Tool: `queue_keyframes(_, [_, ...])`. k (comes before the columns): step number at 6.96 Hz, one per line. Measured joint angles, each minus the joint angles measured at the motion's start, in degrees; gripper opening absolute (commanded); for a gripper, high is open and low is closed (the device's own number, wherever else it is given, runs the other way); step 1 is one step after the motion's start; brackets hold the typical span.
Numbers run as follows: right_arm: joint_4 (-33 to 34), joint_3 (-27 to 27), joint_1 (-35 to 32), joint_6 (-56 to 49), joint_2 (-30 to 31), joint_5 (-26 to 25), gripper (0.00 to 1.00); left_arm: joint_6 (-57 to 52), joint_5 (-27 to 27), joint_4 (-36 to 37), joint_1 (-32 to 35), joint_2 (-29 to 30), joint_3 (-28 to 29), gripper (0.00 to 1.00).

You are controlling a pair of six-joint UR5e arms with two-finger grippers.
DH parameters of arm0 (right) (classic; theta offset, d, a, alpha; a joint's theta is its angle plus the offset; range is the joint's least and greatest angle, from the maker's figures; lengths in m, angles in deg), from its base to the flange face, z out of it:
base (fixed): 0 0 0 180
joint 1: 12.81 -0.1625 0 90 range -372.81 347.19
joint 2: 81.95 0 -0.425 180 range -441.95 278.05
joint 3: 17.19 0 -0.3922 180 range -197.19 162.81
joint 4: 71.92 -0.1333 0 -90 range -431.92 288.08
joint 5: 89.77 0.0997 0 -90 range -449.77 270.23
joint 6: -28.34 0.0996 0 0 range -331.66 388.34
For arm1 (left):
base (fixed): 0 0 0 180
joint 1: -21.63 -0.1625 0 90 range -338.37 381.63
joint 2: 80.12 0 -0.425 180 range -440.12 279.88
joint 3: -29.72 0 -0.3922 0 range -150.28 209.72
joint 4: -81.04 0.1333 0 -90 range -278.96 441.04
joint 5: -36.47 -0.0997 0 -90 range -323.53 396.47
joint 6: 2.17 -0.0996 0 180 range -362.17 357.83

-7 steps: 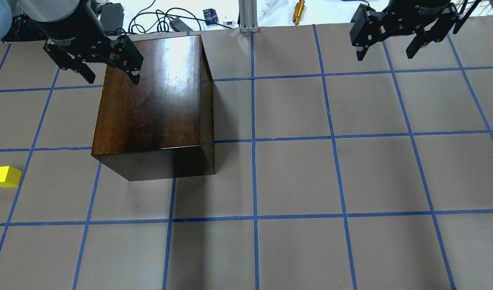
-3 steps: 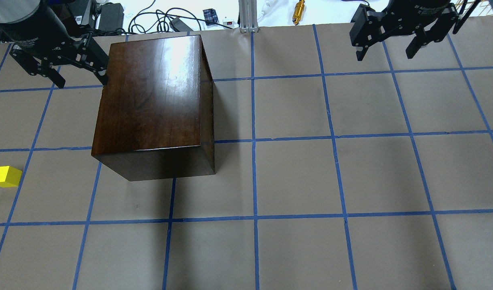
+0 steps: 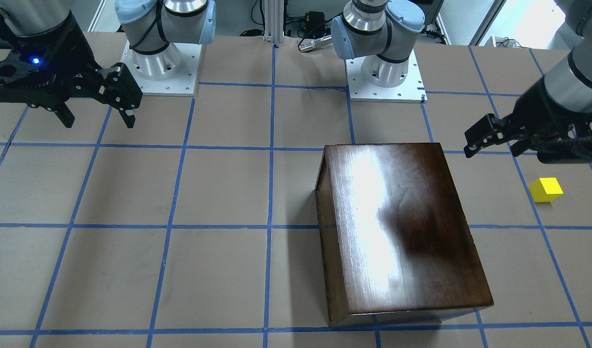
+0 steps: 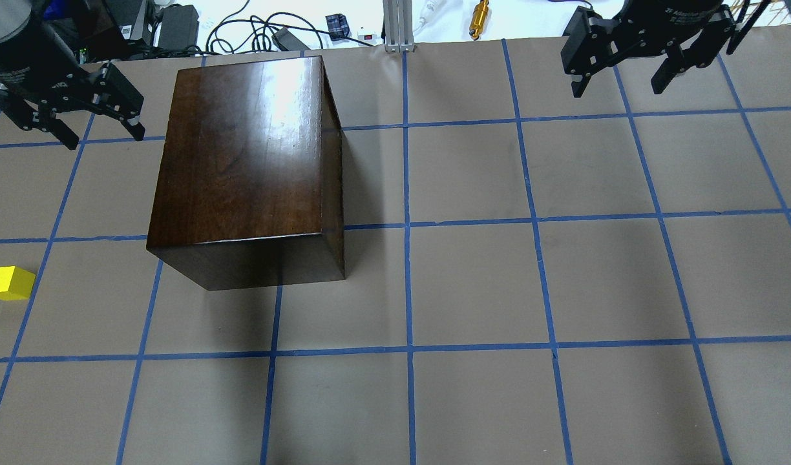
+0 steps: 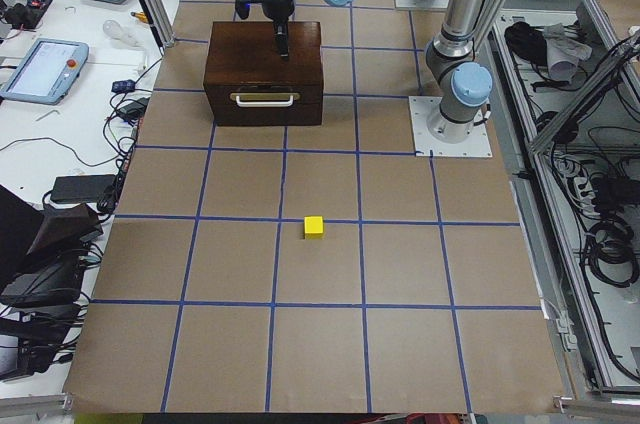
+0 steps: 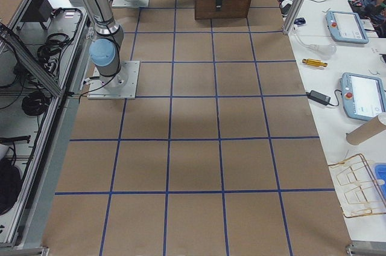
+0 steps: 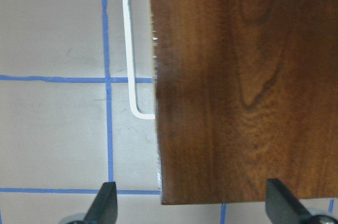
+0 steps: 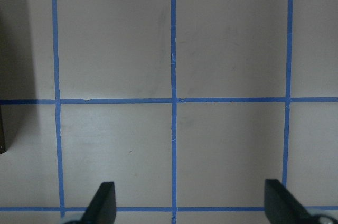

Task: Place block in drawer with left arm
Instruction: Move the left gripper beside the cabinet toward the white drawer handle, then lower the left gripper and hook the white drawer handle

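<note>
The yellow block (image 4: pixel 8 283) lies on the brown table at the left edge of the overhead view, near-left of the cabinet; it also shows in the front view (image 3: pixel 546 189) and the left view (image 5: pixel 314 227). The dark wooden cabinet (image 4: pixel 240 155) stands with its drawer shut; only the drawer's dark front and its white handle (image 5: pixel 265 98) show, and the handle also shows in the left wrist view (image 7: pixel 132 49). My left gripper (image 4: pixel 103 135) is open and empty, up in the air by the cabinet's far-left corner, far from the block. My right gripper (image 4: pixel 616 89) is open and empty at the far right.
Cables, a gold part (image 4: pixel 479 19) and an aluminium post (image 4: pixel 395 26) lie beyond the table's far edge. The two arm bases (image 3: pixel 160 63) (image 3: pixel 383 72) stand on the robot's side. Blue tape lines grid the table. Tablets lie on a side bench (image 6: pixel 347 26).
My left gripper has moved left, off the cabinet's top corner to beside its handle side, still open. The block, the cabinet and the right arm have not moved.
</note>
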State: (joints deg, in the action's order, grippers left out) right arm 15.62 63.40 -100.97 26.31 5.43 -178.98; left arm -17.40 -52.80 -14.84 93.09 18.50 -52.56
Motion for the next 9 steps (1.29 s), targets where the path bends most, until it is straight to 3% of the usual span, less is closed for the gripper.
queue_keyframes(4, [0.00, 0.00, 0.00, 0.00, 0.06, 0.00, 1.00, -7.08, 2.37, 6.56, -5.12, 6.54, -2.48, 1.00])
queue_keyframes(6, [0.00, 0.00, 0.02, 0.00, 0.07, 0.00, 1.00, -8.00, 3.57, 13.43, -5.68, 7.79, -6.68, 1.00])
queue_keyframes(9, [0.00, 0.00, 0.01, 0.00, 0.04, 0.00, 1.00, -8.10, 5.82, 16.50, -5.91, 8.41, -9.31, 1.00])
